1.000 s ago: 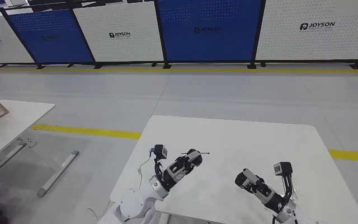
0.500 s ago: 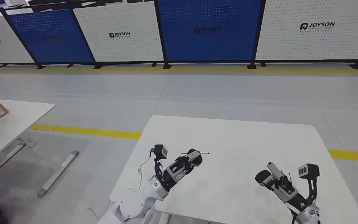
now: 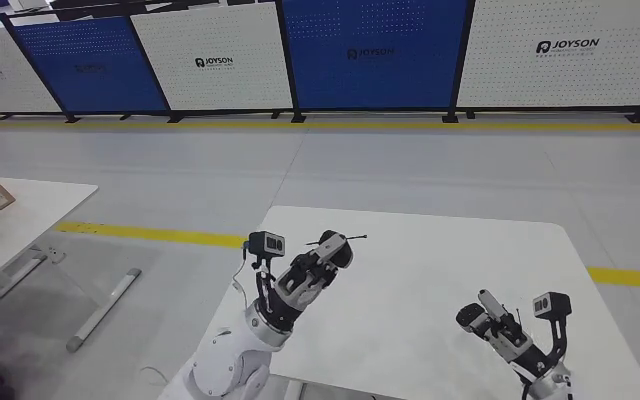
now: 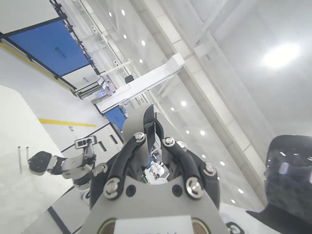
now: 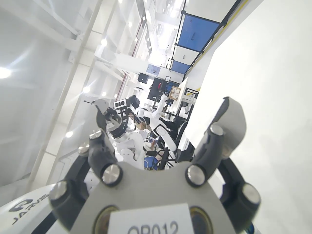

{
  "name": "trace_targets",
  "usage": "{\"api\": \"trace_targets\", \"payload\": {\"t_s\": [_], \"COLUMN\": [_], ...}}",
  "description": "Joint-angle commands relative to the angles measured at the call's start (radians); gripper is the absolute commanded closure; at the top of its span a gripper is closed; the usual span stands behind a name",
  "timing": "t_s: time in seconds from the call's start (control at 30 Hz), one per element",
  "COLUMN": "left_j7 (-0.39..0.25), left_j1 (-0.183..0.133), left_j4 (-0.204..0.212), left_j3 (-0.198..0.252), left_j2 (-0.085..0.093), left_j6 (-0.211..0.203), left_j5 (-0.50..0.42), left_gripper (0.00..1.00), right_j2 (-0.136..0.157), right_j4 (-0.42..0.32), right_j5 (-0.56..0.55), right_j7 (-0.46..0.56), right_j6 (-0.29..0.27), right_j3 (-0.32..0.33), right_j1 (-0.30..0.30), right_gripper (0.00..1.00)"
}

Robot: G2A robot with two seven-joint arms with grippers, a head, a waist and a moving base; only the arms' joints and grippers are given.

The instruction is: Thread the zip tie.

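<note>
A thin black zip tie (image 3: pixel 356 238) is pinched level in my left gripper (image 3: pixel 337 246), which is shut on it and held above the left half of the white table (image 3: pixel 430 250). In the left wrist view the left gripper (image 4: pixel 150 120) has its pads pressed together. My right gripper (image 3: pixel 471 317) hovers high near the table's front right, well apart from the tie. The right gripper (image 5: pixel 163 122) is open with nothing between its fingers. From the right wrist view, the left gripper (image 5: pixel 102 108) stands far off with the zip tie (image 5: pixel 87 102) sticking out sideways.
Two thin dark strips (image 4: pixel 20 158) lie on the table beside the right gripper (image 4: pixel 36 163). Blue and white partition panels (image 3: pixel 370 55) stand across the floor behind the table. A second white table (image 3: pixel 30 210) sits at the far left.
The right arm first drew back toward the table's front right corner. The left arm then rose and shifted away from the front edge, carrying the zip tie.
</note>
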Motion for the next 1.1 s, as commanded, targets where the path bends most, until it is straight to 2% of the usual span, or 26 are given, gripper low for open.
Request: {"api": "trace_targets", "payload": {"t_s": [0.0, 0.2, 0.33, 0.43, 0.5, 0.7, 0.8, 0.93, 1.07], "left_j7": [0.023, 0.023, 0.02, 0.02, 0.022, 0.041, 0.037, 0.032, 0.056], "left_j1": [0.002, 0.002, -0.006, -0.011, -0.022, -0.055, -0.064, -0.064, -0.061], "left_j4": [-0.005, -0.005, 0.017, 0.06, 0.106, 0.235, 0.284, 0.325, 0.332], "left_j3": [-0.008, -0.008, 0.005, 0.034, 0.059, 0.129, 0.158, 0.183, 0.188], "left_j2": [-0.001, -0.001, -0.001, -0.003, -0.005, -0.014, -0.016, -0.016, -0.018], "left_j6": [0.008, 0.008, 0.039, 0.066, 0.08, 0.101, 0.113, 0.133, 0.127], "left_j5": [-0.006, -0.006, 0.078, 0.122, 0.151, 0.23, 0.275, 0.352, 0.369], "left_gripper": [1.0, 1.0, 1.0, 1.0, 1.0, 1.0, 1.0, 1.0, 1.0], "right_j2": [0.0, 0.0, 0.0, 0.0, 0.0, 0.0, 0.0, 0.0, 0.0], "right_j4": [0.0, 0.0, 0.0, 0.0, 0.0, 0.0, 0.0, 0.0, 0.0], "right_j5": [0.0, 0.0, 0.0, 0.0, 0.0, 0.0, 0.0, 0.0, 0.0], "right_j7": [0.0, 0.0, 0.0, 0.0, 0.0, 0.0, 0.0, 0.0, 0.0], "right_j6": [0.0, 0.0, 0.0, 0.0, 0.0, 0.0, 0.0, 0.0, 0.0], "right_j3": [0.0, 0.0, 0.0, 0.0, 0.0, 0.0, 0.0, 0.0, 0.0], "right_j1": [0.0, 0.0, 0.0, 0.0, 0.0, 0.0, 0.0, 0.0, 0.0], "right_gripper": [0.0, 0.0, 0.0, 0.0, 0.0, 0.0, 0.0, 0.0, 0.0]}}
